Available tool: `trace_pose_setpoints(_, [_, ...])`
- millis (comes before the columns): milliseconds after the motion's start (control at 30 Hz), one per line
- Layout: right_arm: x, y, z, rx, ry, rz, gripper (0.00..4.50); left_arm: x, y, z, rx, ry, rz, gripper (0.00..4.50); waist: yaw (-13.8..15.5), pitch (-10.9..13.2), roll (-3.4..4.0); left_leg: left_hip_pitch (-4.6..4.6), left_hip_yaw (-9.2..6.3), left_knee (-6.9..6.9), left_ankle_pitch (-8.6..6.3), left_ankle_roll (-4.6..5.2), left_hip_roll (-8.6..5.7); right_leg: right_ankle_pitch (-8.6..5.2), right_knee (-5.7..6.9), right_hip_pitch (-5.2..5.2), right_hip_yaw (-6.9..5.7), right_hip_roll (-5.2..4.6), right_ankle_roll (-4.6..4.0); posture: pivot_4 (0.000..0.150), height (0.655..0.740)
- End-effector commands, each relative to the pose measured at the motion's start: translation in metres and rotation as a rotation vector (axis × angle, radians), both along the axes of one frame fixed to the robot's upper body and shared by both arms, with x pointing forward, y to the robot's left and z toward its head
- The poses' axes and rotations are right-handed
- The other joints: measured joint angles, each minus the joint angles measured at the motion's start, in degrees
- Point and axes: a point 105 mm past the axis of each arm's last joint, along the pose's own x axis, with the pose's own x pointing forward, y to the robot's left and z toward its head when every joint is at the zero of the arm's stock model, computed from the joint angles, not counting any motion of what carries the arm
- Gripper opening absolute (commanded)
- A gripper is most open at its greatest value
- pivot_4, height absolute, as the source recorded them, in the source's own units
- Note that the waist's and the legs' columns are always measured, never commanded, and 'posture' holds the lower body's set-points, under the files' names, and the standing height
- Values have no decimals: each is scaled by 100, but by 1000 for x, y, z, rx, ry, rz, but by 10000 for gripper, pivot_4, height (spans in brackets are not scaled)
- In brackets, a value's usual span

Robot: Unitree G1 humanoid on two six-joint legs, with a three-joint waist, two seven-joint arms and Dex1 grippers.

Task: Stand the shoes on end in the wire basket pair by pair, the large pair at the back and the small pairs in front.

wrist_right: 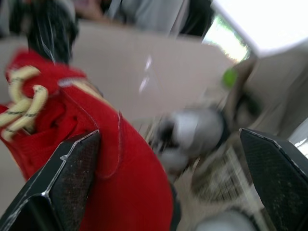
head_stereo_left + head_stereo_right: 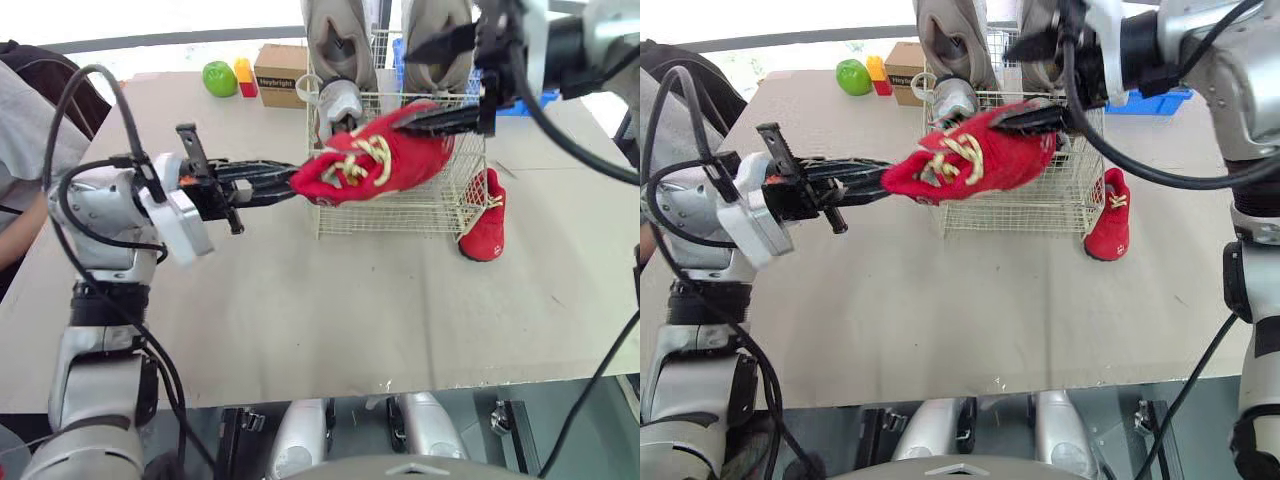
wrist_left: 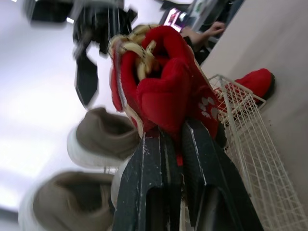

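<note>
left gripper point(image 2: 290, 183) is clamping one end of the red shoe point(image 2: 390, 155), holding it sideways by the basket point(image 2: 400, 215), while right gripper point(image 2: 410, 88), fingers apart, is straddling the other end, likely to upend it.

Black on both fingers point(image 3: 144, 192) of left gripper point(image 3: 174, 137). Pinched between them: red shoe point(image 2: 400, 155), cream-yellow laces point(image 2: 360, 158), white paw prints point(image 3: 208, 108) on the side just past the fingertips. Same red with pale laces on second shoe point(image 2: 485, 225), well off from those fingers. White wire basket point(image 2: 400, 215). Taupe with white soles on large pair point(image 2: 340, 40); silver-grey small shoe point(image 2: 340, 100). Beyond the fingertips: green ball point(image 2: 218, 78), yellow-and-red block point(image 2: 244, 75), brown box point(image 2: 280, 75), blue bin point(image 2: 1155, 102). Tan table point(image 2: 350, 300).
</note>
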Motion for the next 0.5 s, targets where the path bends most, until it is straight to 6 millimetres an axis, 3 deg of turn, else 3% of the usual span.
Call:
trace_pose_setpoints(33, [-9, -7, -7, -129, 47, 58, 35439, -8, 0, 17, -51, -135, -71, 0, 3, 1, 1, -6, -2, 2, 0, 0, 3, 0, 0, -5, -1, 3, 1, 1500, 7400])
trace_pose_setpoints(67, [-11, -8, -9, -142, 68, 67, 32679, -8, -1, 18, -51, -148, -77, 0, 7, 1, 1, -9, -4, 2, 0, 0, 3, 0, 0, -7, -4, 2, 1, 1500, 7400])
trace_pose_setpoints(267, [-23, -9, -20, -164, 200, 132, 1856, -5, -2, 23, -44, -193, -101, 0, 11, 1, 1, -15, -9, 2, 0, 0, 6, 0, 1, -14, -7, 5, 2, 1500, 7400])
trace_pose_setpoints(300, [-25, -9, -21, -162, 211, 138, 262, -4, -2, 24, -41, -197, -104, 0, 11, 1, 1, -14, -8, 2, 0, 0, 6, 0, 2, -13, -7, 5, 2, 1500, 7400])
trace_pose_setpoints(500, [-25, -9, -31, -144, 248, 126, 262, -3, -6, 25, -37, -205, -126, 0, 14, 1, 1, -14, -10, 9, 1, -1, 6, 0, 8, -13, -7, 7, 2, 1500, 7400])
